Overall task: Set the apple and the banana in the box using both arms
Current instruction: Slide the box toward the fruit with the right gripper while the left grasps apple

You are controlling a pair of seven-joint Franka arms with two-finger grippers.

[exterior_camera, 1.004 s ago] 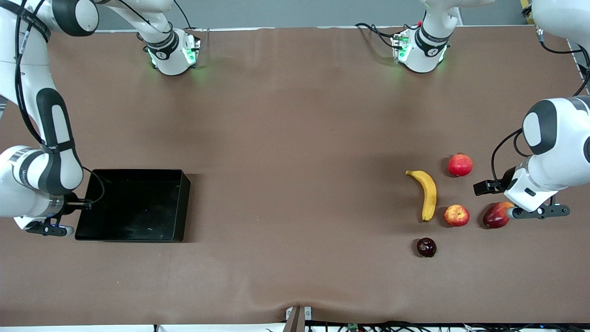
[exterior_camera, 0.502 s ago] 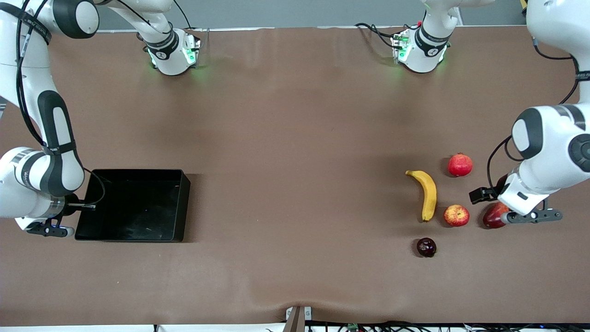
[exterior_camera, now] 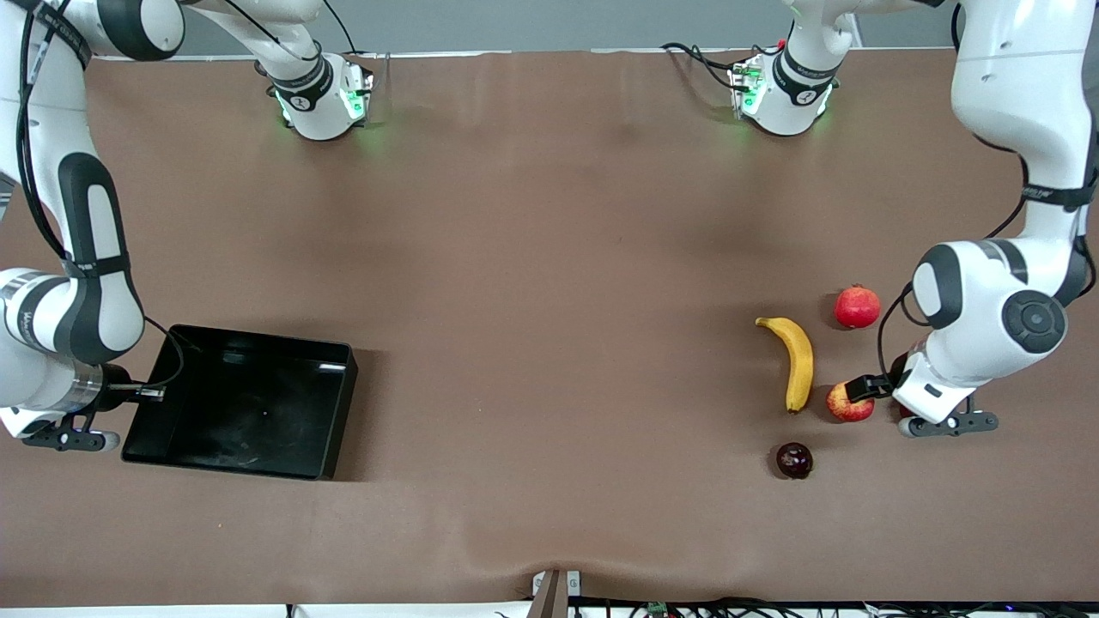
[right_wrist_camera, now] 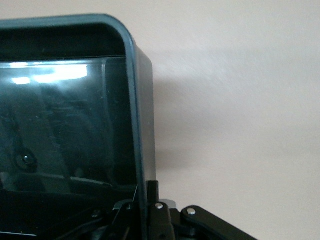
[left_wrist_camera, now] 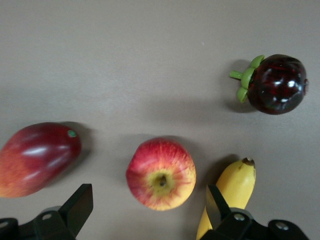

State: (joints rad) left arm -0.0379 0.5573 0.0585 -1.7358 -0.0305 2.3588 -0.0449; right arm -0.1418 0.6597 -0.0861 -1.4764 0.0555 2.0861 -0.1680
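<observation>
The red and yellow apple (exterior_camera: 848, 403) lies beside the yellow banana (exterior_camera: 798, 362) near the left arm's end of the table. My left gripper (exterior_camera: 920, 396) hangs open just over the apple; in the left wrist view (left_wrist_camera: 148, 209) the apple (left_wrist_camera: 161, 173) sits between and just ahead of its fingers (left_wrist_camera: 80, 207), with the banana (left_wrist_camera: 231, 192) at one finger. The black box (exterior_camera: 339, 412) sits skewed at the right arm's end. My right gripper (exterior_camera: 130, 393) is shut on the box's end wall (right_wrist_camera: 136, 125), seen in the right wrist view (right_wrist_camera: 143, 200).
A pomegranate (exterior_camera: 858, 307) lies farther from the front camera than the apple. A dark mangosteen (exterior_camera: 794, 460) lies nearer to it. A red mango (left_wrist_camera: 37, 157) lies beside the apple, mostly hidden under my left hand in the front view.
My left gripper moved from over the mango to over the apple. My right gripper dragged the box, which has turned and shifted toward the front camera.
</observation>
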